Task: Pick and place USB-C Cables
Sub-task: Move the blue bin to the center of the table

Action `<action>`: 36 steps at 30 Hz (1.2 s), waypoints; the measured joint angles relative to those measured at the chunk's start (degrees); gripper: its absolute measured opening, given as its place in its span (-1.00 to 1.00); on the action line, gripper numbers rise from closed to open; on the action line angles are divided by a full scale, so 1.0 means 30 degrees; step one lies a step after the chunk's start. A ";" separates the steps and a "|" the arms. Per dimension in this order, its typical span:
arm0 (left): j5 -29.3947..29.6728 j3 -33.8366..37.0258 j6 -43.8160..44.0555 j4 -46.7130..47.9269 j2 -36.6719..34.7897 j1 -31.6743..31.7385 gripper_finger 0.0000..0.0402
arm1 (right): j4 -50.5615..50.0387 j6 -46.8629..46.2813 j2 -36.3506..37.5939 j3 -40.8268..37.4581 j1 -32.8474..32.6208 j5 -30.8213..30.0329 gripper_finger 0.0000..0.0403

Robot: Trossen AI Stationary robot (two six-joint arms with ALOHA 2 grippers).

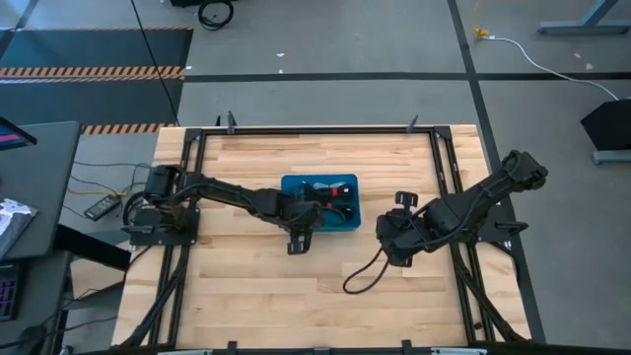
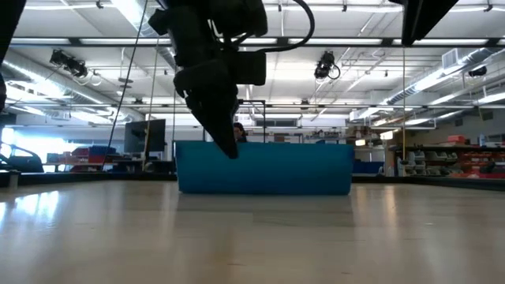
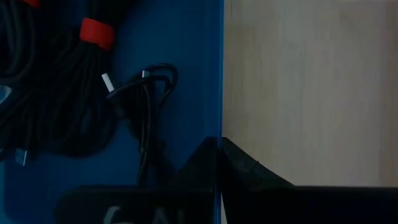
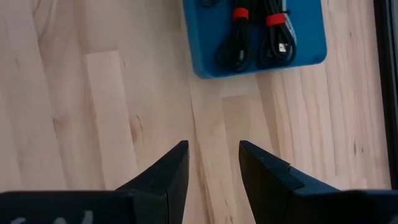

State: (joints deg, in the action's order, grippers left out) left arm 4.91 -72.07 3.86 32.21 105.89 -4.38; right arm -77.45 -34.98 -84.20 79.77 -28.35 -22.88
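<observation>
A blue tray [image 1: 294, 184] sits mid-table with coiled USB-C cables in it. The left wrist view shows a thin black cable [image 3: 148, 102] beside a thicker black coil with a red band [image 3: 94, 32]. The right wrist view shows two black coils with red bands [image 4: 239, 37] [image 4: 278, 34]. A whitish-grey cable shows. My left gripper [image 1: 301, 225] is shut, pointing down at the tray's near wall [image 3: 214, 74], holding the wall between its fingers. My right gripper [image 4: 214, 155] is open over bare wood, to the right of the tray and nearer than it. My left gripper's shut fingertips [image 2: 230, 150] stand at the tray's near wall [image 2: 264, 170], pointing down from above. I cannot tell whether they also touch the thin black cable that runs under the gripper.
A black cord [image 1: 360, 276] loops over the wood by my right arm, toward the near edge. A black frame [image 1: 444, 168] borders the table. Bare wood lies near and far of the tray. Beyond the table in the low view is a workshop room.
</observation>
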 joint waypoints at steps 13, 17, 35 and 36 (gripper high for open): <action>0.0170 -0.0009 0.0647 0.0311 0.0012 -0.0872 -0.95 | -0.0051 -0.0495 0.0000 0.0000 -0.0782 -0.0580 -0.27; 0.0240 -0.0009 0.0647 0.0318 0.0012 -0.0883 -0.95 | -0.0048 -0.0495 -0.0003 0.0000 -0.0782 -0.0573 -0.27; 0.0240 -0.0009 0.0613 0.0398 0.0012 -0.1171 -0.94 | -0.0036 -0.0503 -0.0015 0.0000 -0.0782 -0.0722 -0.27; 0.0233 -0.0009 0.0668 0.0398 0.0012 -0.1211 -0.94 | -0.0036 -0.0503 -0.0015 0.0000 -0.0782 -0.0723 -0.27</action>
State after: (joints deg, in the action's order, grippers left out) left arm 5.61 -72.10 5.87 33.41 105.93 -8.01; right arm -77.56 -36.49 -84.25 79.77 -30.70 -25.05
